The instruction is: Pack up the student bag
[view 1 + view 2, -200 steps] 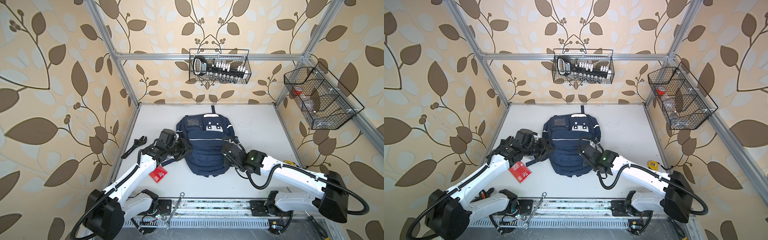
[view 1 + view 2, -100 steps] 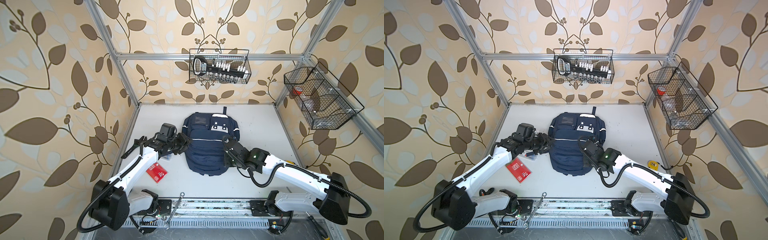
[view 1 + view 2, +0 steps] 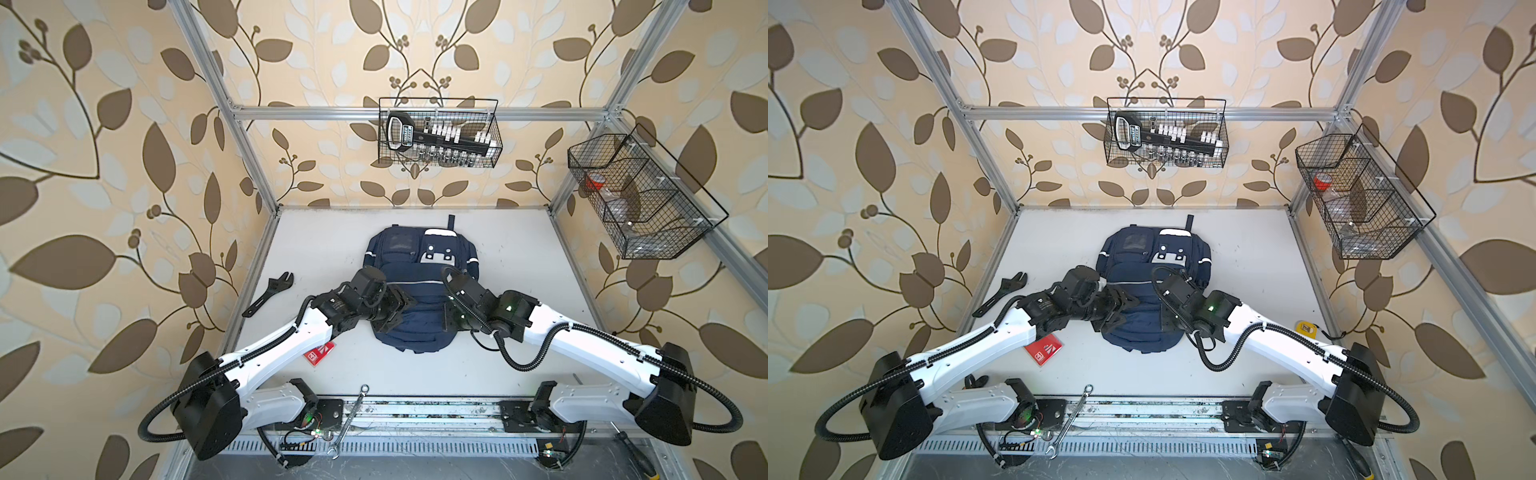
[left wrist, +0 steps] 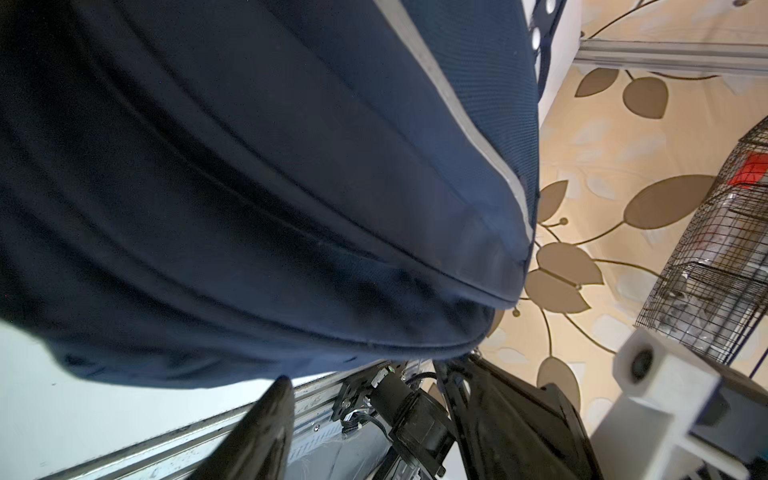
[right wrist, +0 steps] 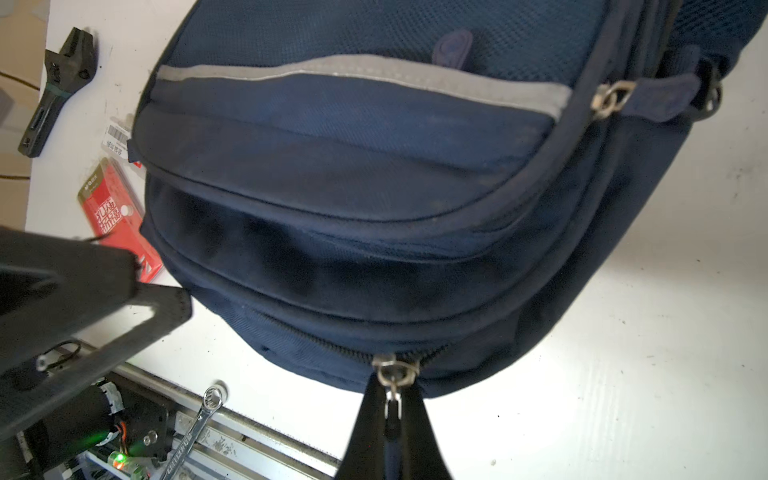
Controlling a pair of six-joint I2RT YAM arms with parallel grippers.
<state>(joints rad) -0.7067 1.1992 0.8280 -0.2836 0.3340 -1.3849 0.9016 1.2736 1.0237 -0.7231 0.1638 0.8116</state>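
Looking down on your white worktop (image 3: 498,257), you have the navy-blue fabric backpack (image 3: 419,257) lying flat near the middle, with its white patch with black dots toward the back wall. Your right gripper (image 5: 390,415) is clamped tight on the metal zipper pull (image 5: 392,370) at the bag's near end, the tab pinched between its fingers. Your left gripper (image 3: 397,309) sits over the bag's left flank with its jaws spread wide, and the left wrist view shows nothing between them. Just beside the bag on the left lies a flat red packet (image 5: 112,208) printed with white Chinese characters and a small corner logo, both too blurred for you to read. A white barcode label (image 5: 116,135) shows next to it. A black adjustable wrench (image 3: 270,291) lies further left. A silver combination spanner (image 5: 199,419) with unreadable stamped lettering lies across the front rail. In the wire basket (image 3: 492,160) on the back wall, the black tool handle (image 3: 401,133) carries a label you cannot make out.
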